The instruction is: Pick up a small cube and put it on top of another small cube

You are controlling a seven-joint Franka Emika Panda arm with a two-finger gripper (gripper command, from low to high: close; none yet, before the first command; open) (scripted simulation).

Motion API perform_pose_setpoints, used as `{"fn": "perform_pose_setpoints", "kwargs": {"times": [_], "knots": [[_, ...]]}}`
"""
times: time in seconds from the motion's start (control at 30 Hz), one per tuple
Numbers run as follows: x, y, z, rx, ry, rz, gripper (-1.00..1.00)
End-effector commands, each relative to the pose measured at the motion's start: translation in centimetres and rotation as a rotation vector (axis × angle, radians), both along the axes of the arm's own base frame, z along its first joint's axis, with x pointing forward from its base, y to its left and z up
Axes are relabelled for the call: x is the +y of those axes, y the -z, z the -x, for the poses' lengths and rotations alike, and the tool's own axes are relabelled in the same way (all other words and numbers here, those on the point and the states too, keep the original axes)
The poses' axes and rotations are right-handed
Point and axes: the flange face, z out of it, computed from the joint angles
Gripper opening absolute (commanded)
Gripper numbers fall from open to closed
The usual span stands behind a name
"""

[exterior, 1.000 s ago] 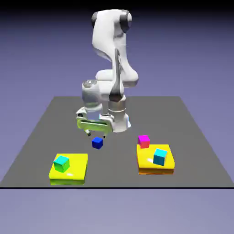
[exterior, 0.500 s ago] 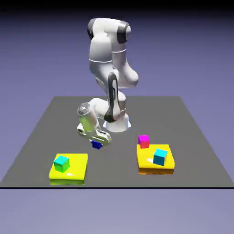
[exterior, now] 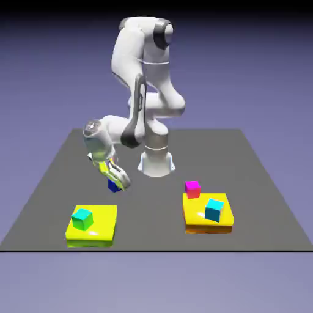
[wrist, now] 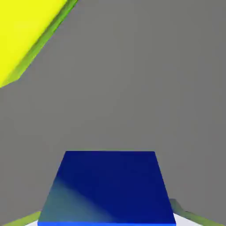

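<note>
My gripper (exterior: 117,181) is shut on a small dark blue cube (exterior: 112,186) and holds it a little above the grey table, left of the robot's base. The hand is tilted. In the hand view the blue cube (wrist: 108,187) fills the lower middle, and a grey fingertip (wrist: 185,215) shows at its lower right. A green-teal cube (exterior: 82,217) sits on the left yellow slab (exterior: 105,230), in front of and below the gripper. A cyan cube (exterior: 213,209) sits on the right yellow slab (exterior: 197,215). A magenta cube (exterior: 192,189) sits on that slab's back left corner.
The robot's white base (exterior: 157,162) stands to the right of the gripper. A corner of a yellow slab (wrist: 22,35) shows at the hand view's upper left, with grey table (wrist: 145,79) across the rest.
The gripper closed on the blue cube, lifted it off the table and carried it toward the exterior view's left. The hand has tilted further. The other cubes have not moved.
</note>
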Motion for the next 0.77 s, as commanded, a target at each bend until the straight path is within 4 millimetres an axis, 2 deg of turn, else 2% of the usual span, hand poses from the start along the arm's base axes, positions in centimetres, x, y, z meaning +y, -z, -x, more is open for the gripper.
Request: {"fn": "perform_pose_setpoints", "kwargs": {"times": [0.0,0.33,0.47,0.5,0.6,0.63,0.67,0.7,0.73], "knots": [[-0.7,-0.5,-1.0,-0.002,0.062,0.007,-1.00],[-7.7,-5.8,-10.1,-0.045,0.673,-0.035,-1.00],[-9.9,-7.8,-12.9,-0.053,0.870,-0.091,-1.00],[-9.9,-7.8,-12.9,-0.053,0.870,-0.091,-1.00],[-8.3,-1.6,-13.5,-0.054,0.870,-0.092,-1.00],[-8.2,-1.2,-13.5,-0.053,0.870,-0.091,-1.00],[-8.2,-1.2,-13.5,-0.053,0.870,-0.091,1.00],[-8.2,-1.2,-13.5,-0.053,0.870,-0.091,1.00],[-8.7,-3.2,-13.4,-0.054,0.869,-0.093,1.00]]}}
